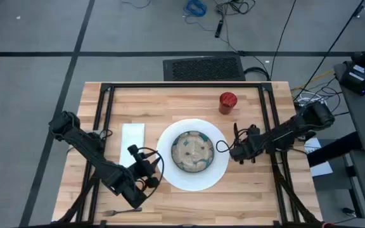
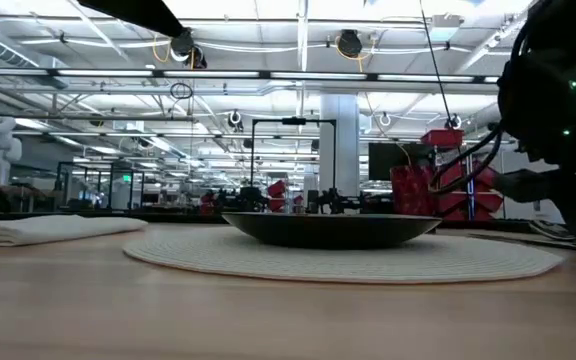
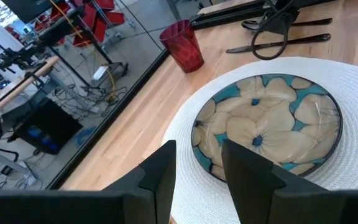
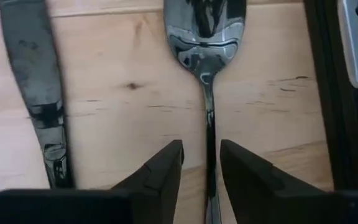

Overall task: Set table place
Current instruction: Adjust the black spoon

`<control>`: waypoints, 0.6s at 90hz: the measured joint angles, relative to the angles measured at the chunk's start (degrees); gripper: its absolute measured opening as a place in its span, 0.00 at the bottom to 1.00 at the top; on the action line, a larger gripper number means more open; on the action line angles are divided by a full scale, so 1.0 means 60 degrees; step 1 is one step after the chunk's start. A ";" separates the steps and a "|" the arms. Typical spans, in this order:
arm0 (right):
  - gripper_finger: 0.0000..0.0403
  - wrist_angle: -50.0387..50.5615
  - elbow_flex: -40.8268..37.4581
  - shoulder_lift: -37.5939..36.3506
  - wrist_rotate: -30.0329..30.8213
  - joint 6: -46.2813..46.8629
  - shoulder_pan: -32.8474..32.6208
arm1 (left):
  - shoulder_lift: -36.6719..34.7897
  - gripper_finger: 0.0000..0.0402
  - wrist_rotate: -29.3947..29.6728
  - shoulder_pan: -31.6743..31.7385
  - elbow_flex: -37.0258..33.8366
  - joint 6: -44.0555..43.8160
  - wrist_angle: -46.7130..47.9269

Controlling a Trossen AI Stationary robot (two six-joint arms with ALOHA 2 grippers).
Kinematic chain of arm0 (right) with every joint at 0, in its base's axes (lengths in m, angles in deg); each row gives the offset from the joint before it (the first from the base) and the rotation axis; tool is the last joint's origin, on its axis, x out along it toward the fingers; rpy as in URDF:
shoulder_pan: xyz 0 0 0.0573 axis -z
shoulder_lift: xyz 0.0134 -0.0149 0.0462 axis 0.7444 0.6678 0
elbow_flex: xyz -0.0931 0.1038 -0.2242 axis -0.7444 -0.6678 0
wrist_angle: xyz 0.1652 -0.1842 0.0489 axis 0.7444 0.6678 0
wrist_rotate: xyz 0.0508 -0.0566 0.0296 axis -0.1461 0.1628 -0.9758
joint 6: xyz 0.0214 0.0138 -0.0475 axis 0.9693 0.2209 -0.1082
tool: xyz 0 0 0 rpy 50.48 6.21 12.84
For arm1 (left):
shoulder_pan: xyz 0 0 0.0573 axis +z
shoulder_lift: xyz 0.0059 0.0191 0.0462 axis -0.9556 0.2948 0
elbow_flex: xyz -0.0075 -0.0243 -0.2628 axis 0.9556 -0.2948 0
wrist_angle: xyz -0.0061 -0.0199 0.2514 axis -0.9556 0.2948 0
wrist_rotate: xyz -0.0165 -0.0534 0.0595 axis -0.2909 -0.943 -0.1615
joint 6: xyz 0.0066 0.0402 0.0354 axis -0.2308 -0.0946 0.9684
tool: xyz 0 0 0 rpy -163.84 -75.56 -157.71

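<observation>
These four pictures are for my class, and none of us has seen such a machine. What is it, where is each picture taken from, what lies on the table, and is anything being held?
It is a robot with two dark arms at a wooden table. One picture looks straight down, one looks level across the tabletop, and two come from cameras on the wrists. On the table lie a white woven placemat with a patterned bowl on it, a white napkin, a red cup, and a fork near the front edge. The right gripper hovers, fingers open, over a spoon beside a knife. The left gripper is open near the placemat. Nothing is held.
</observation>
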 joint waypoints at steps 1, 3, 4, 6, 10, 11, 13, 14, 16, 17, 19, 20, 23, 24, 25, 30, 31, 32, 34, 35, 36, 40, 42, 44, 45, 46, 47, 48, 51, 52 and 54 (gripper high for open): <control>0.23 -0.0008 -0.0002 0.0000 0.0007 -0.0022 -0.0016 | 0.0000 0.29 0.0000 0.0000 0.0000 0.0001 0.0000; 0.21 -0.0019 -0.0002 0.0002 0.0022 -0.0045 -0.0052 | 0.0000 0.29 0.0000 0.0000 0.0000 0.0001 0.0000; 0.21 -0.0021 -0.0002 0.0004 0.0032 -0.0050 -0.0071 | 0.0000 0.29 0.0000 0.0000 0.0000 0.0000 0.0000; 0.20 -0.0028 -0.0002 0.0004 0.0054 -0.0052 -0.0103 | 0.0000 0.29 0.0000 0.0000 0.0000 0.0000 0.0000; 0.17 -0.0052 -0.0002 0.0004 0.0073 -0.0031 -0.0153 | 0.0000 0.29 0.0000 0.0000 0.0000 0.0001 0.0000; 0.17 -0.0059 -0.0003 0.0004 0.0076 -0.0018 -0.0168 | 0.0000 0.29 0.0000 0.0000 0.0000 0.0001 0.0000; 0.16 -0.0076 -0.0010 0.0004 0.0082 0.0016 -0.0189 | 0.0000 0.29 0.0000 0.0000 0.0000 0.0001 0.0000; 0.15 -0.0082 -0.0010 0.0004 0.0083 0.0030 -0.0199 | 0.0000 0.29 0.0000 0.0000 0.0000 0.0001 0.0000; 0.14 -0.0091 -0.0009 0.0004 0.0084 0.0049 -0.0221 | 0.0000 0.29 0.0000 0.0000 0.0000 -0.0003 0.0000; 0.13 -0.0096 -0.0009 0.0004 0.0085 0.0062 -0.0230 | 0.0000 0.29 0.0000 0.0000 0.0000 0.0000 0.0000; 0.12 -0.0106 -0.0011 0.0006 0.0084 0.0082 -0.0239 | 0.0000 0.29 0.0000 0.0000 0.0000 -0.0003 0.0000; 0.12 -0.0113 -0.0012 0.0007 0.0083 0.0085 -0.0240 | 0.0000 0.29 0.0000 0.0000 0.0000 -0.0003 0.0000; 0.10 -0.0128 -0.0013 0.0007 0.0081 0.0085 -0.0240 | 0.0000 0.29 0.0000 0.0000 0.0000 -0.0003 0.0000; 0.10 -0.0134 -0.0015 0.0007 0.0081 0.0083 -0.0240 | 0.0000 0.29 0.0000 0.0000 0.0000 -0.0003 -0.0001; 0.09 -0.0142 -0.0016 0.0007 0.0081 0.0079 -0.0240 | 0.0000 0.29 0.0000 0.0000 0.0000 -0.0003 -0.0003; 0.07 -0.0169 -0.0016 0.0011 0.0080 -0.0005 -0.0237 | 0.0000 0.29 0.0000 0.0000 0.0000 -0.0003 0.0000; 0.07 -0.0172 -0.0016 0.0011 0.0081 -0.0028 -0.0237 | 0.0000 0.29 0.0000 0.0000 0.0000 -0.0001 0.0000; 0.06 -0.0178 -0.0016 0.0011 0.0079 -0.0061 -0.0237 | 0.0000 0.29 0.0000 0.0000 0.0000 0.0000 0.0000; 0.06 -0.0186 -0.0016 0.0011 0.0077 -0.0110 -0.0237 | 0.0000 0.29 0.0000 0.0000 0.0000 -0.0003 0.0000; 0.05 -0.0189 -0.0016 0.0011 0.0077 -0.0125 -0.0237 | 0.0000 0.29 0.0000 0.0000 0.0000 -0.0003 0.0000; 0.05 -0.0191 -0.0016 0.0011 0.0077 -0.0143 -0.0237 | 0.0000 0.29 0.0000 0.0000 0.0000 -0.0003 0.0000; 0.04 -0.0196 -0.0016 0.0011 0.0077 -0.0245 -0.0237 | 0.0000 0.29 0.0000 0.0000 0.0000 -0.0003 0.0000; 0.04 -0.0200 -0.0016 0.0011 0.0076 -0.0331 -0.0237 | 0.0000 0.29 0.0000 0.0000 0.0000 -0.0003 0.0000; 0.03 -0.0204 -0.0016 0.0013 0.0074 -0.0413 -0.0237 | 0.0000 0.29 0.0000 0.0000 0.0000 -0.0003 0.0000; 0.03 -0.0204 -0.0016 0.0015 0.0074 -0.0450 -0.0237 | 0.0000 0.29 0.0000 0.0000 0.0000 -0.0003 0.0000; 0.03 -0.0203 -0.0016 0.0015 0.0071 -0.0480 -0.0237 | 0.0000 0.29 0.0000 0.0000 0.0000 -0.0003 0.0000; 0.03 -0.0204 -0.0016 0.0015 0.0069 -0.0501 -0.0237 | 0.0000 0.29 0.0000 0.0000 0.0000 -0.0003 0.0000; 0.03 -0.0206 -0.0016 0.0015 0.0067 -0.0512 -0.0237 | 0.0000 0.29 0.0000 0.0000 0.0000 -0.0003 0.0000; 0.03 -0.0206 -0.0016 0.0015 0.0063 -0.0509 -0.0237 | 0.0000 0.29 0.0000 0.0000 0.0000 -0.0003 0.0000; 0.03 -0.0206 -0.0016 0.0015 0.0062 -0.0487 -0.0237 | 0.0000 0.29 0.0000 0.0000 0.0000 -0.0003 0.0000; 0.03 -0.0206 -0.0016 0.0015 0.0056 -0.0420 -0.0237 | 0.0000 0.29 0.0000 0.0000 0.0000 -0.0003 0.0000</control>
